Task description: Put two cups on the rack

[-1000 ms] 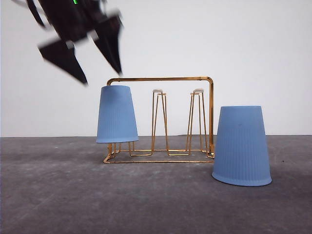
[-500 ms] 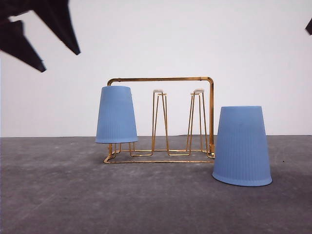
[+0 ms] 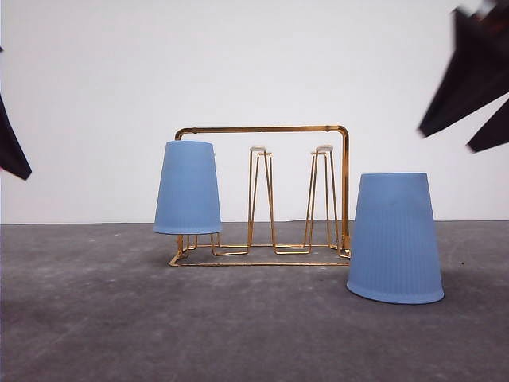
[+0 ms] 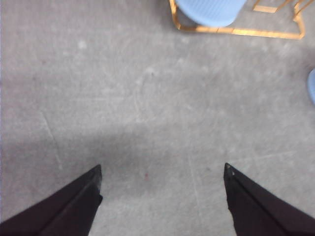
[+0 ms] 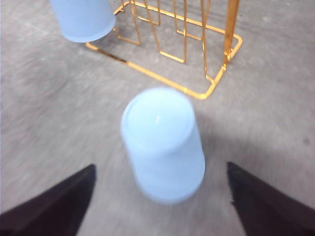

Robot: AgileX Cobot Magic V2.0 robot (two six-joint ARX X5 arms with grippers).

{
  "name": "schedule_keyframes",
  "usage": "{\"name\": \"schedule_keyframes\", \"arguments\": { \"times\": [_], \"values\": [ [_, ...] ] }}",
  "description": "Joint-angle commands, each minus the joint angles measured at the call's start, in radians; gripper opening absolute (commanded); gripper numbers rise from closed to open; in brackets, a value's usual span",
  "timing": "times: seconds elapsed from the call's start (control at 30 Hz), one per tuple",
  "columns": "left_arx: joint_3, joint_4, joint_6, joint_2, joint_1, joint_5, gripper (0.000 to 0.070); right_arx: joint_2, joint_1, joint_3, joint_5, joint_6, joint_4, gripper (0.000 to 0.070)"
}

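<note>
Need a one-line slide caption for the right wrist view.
Open right gripper above upside-down cup on table; other cup already on the gold rack.

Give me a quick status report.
Both grippers open, empty. One cup upside down on the rack; second cup upside down on the table, right gripper above it. Path clear.

Grey tabletop (image 3: 95, 318) w/ gold wire rack (image 3: 262, 255) & upside-down blue cup (image 3: 395, 239) just beside it.
</note>
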Motion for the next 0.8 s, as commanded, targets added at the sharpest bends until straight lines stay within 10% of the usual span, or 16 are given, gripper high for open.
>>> {"name": "schedule_keyframes", "arguments": {
  "times": [0.0, 0.37, 0.6, 0.77],
  "values": [
    [0.013, 0.015, -0.009, -0.002, -0.004, -0.001, 0.0458, 0.054, 0.007, 0.010, -0.002, 0.018, 0.053, 0.0589],
    [0.013, 0.020, -0.009, -0.012, -0.004, -0.001, 0.0458, 0.380, 0.068, 0.010, -0.023, 0.039, 0.325, 0.0586],
    [0.013, 0.020, -0.009, -0.012, -0.004, -0.001, 0.0458, 0.420, 0.077, 0.012, 0.032, 0.107, 0.334, 0.0261],
    [0.013, 0.020, -0.009, -0.012, -0.004, -0.001, 0.0458, 0.344, 0.077, 0.092, 0.030, 0.137, 0.148, 0.0248]
  ]
}}
